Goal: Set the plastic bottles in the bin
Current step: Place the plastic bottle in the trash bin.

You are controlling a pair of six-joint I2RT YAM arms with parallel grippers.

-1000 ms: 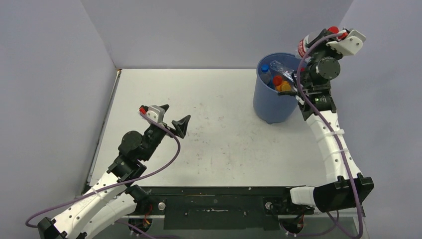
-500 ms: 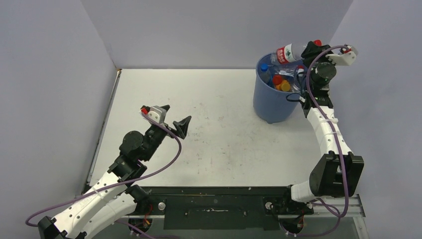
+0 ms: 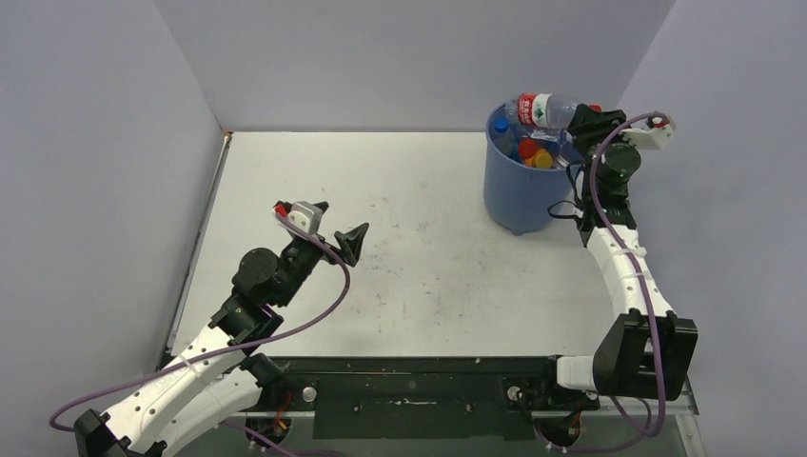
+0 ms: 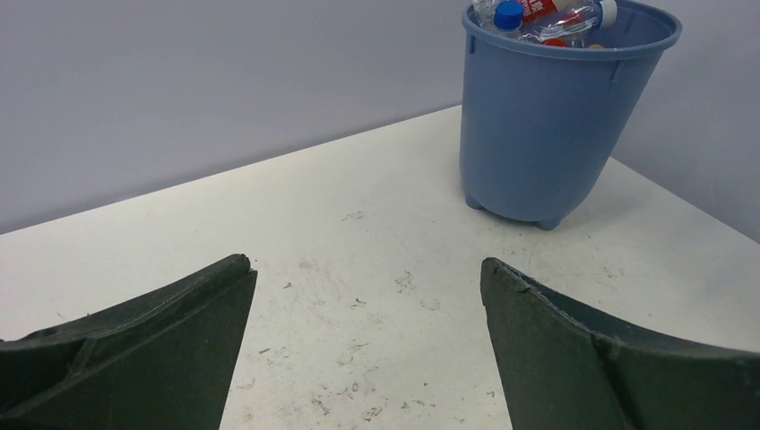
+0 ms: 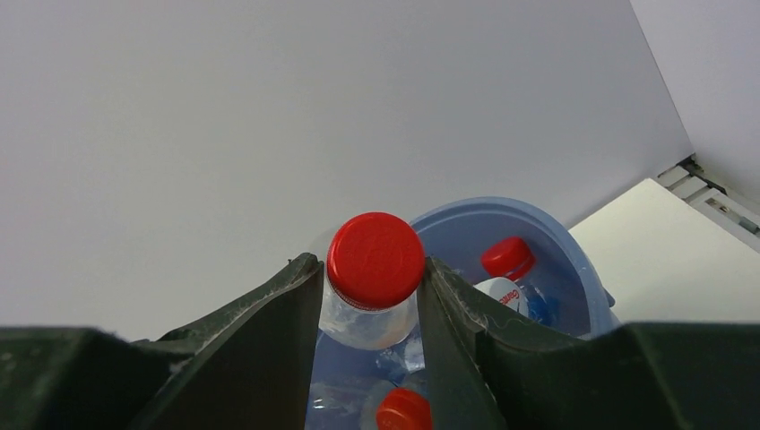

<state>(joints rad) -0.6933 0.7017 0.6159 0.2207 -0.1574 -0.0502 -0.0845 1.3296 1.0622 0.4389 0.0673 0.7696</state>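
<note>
The table [image 3: 419, 276] is carrying the bin [image 3: 519, 205] at its far right corner, inside the right arm's reach, which is probably why that arm is doing the dropping. The bin is standing upright and holding a heap of bottles [image 3: 531, 152] up to near its rim, with red, blue and orange caps showing.

The left gripper [image 3: 335, 217] is hanging over the near left part of the table, jaws spread wide with nothing between them. It seems to be just keeping out of the way.

The right gripper [image 5: 367, 262] is reaching over the bin's far right rim. Its jaws are pinching narrow on the neck of a clear, red-labelled bottle [image 3: 538, 109], just under the red cap. That bottle is lying roughly level above the bin's mouth with its body pointing left, so letting go should drop it onto the heap.

I am seeing no bottle out on the table, so this one looks like the last.
</note>
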